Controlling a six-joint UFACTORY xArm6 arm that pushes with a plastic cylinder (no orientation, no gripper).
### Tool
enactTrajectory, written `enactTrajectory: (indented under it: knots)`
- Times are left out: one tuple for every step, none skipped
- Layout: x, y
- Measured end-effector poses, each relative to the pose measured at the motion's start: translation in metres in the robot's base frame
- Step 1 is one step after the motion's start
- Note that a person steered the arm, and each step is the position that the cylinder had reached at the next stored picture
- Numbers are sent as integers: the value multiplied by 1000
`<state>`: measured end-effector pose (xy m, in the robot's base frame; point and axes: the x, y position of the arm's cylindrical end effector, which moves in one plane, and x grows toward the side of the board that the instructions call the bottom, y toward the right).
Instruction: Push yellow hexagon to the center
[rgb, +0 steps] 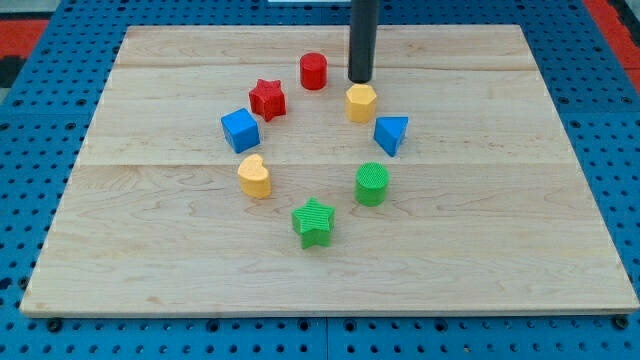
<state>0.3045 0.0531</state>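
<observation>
right now my tip, the lower end of a straight dark rod, stands on the pale wooden desk just above the small yellow hexagon block in the view, touching or nearly touching its upper edge; i cannot tell which. there is no claw on this arm, so nothing is spread, pressed together or pinching, only the rod's end meeting the block from behind. the yellow hexagon sits in the upper right part of a loose ring of blocks, with the red cylinder block near it toward the view's upper left and the blue triangular block just beside it toward the view's lower right. going on round the ring are the green ribbed cylinder block, the green star block, the yellow heart-shaped block, the blue cube block and the red star block. the middle of the ring, which is about the middle of the desk, lies toward the view's bottom and somewhat to the view's left of the hexagon. i judge the step in hand to be the start of the push: the tip is set on the far side and the block is not yet at the center. the next move calls for a steady slide down and slightly leftward, keeping the tip behind the hexagon so it does not slip off sideways into the blue triangular block.
</observation>
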Motion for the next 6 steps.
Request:
enactTrajectory:
  knots:
    - [25,-5]
    - [47,23]
    - [48,45]
    - [54,32]
    - [54,-15]
    - [69,-41]
